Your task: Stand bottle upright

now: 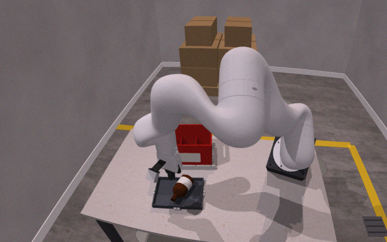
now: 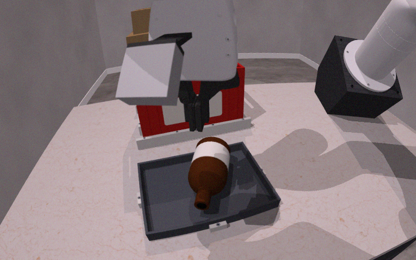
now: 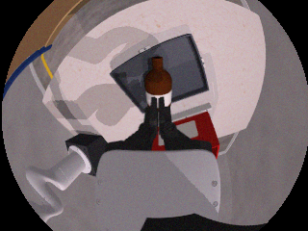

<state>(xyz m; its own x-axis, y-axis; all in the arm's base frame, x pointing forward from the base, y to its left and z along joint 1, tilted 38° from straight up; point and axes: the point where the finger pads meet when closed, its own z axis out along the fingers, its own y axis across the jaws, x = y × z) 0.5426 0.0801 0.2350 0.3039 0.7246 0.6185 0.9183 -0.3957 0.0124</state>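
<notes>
The jaws are shut tight, the two black fingers pressed flat against each other with nothing between them. They hold nothing and touch nothing. They hang in the air, pointing down.

Just below the jaws and a little toward the front edge of the tabletop is the flat bottom end of the brown bottle. It lies on its side in the dark tray. Its white band is near the jaws and its open neck points away from them, toward the front wall of the tray. Between the fingertips and the bottle there looks to be a small gap.

Behind the jaws stands the red crate. It sits flat on the tabletop, just behind the tray.

The job has hardly begun, because the bottle is not up yet. With the fingers closed, it looks like the plan may be to push or tip the bottle, not to grab it. The next move needs the shut fingers to come down gently by the bottle's end. It must not bump the tray or the crate out of place.
</notes>
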